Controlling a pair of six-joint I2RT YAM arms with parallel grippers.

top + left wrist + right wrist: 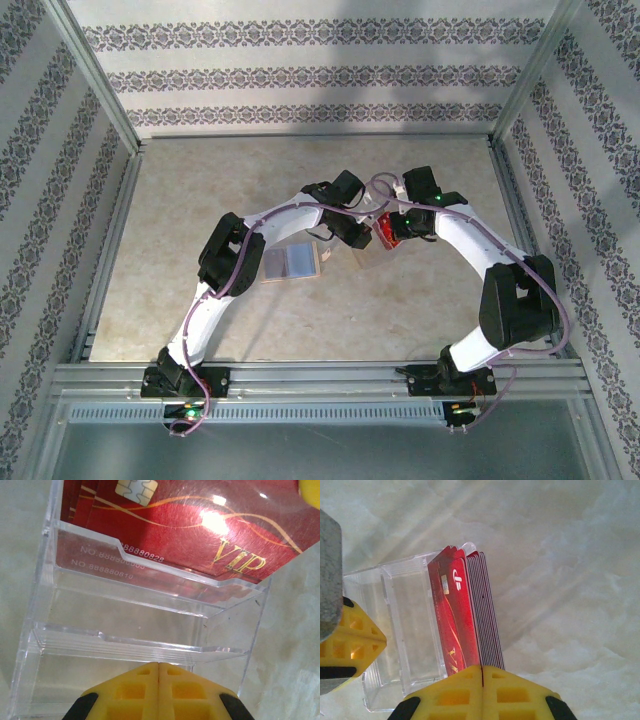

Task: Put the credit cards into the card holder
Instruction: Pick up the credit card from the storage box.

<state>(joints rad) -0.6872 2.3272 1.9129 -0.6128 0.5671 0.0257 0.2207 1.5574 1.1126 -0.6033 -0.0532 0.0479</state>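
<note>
Several red credit cards (pixel 470 610) stand on edge as a stack in the back tier of a clear plastic case (pixel 402 630). My right gripper (pixel 482 668) is shut on the edge of the front card of that stack. My left gripper (pixel 158 664) is shut, its tips against the low front step of the clear case (pixel 140 645), with the red cards (pixel 200 525) just beyond. In the top view both grippers meet over the cards (pixel 385 234) at the table's middle. The card holder (pixel 290 262), a tan wallet, lies open to the left of them, showing its grey-blue pockets.
The left gripper's yellow finger (pixel 352 637) shows beside the case in the right wrist view. Metal rails (pixel 320 375) run along the near edge, and patterned walls (pixel 310 75) close in the beige table (pixel 200 190) at the back and sides.
</note>
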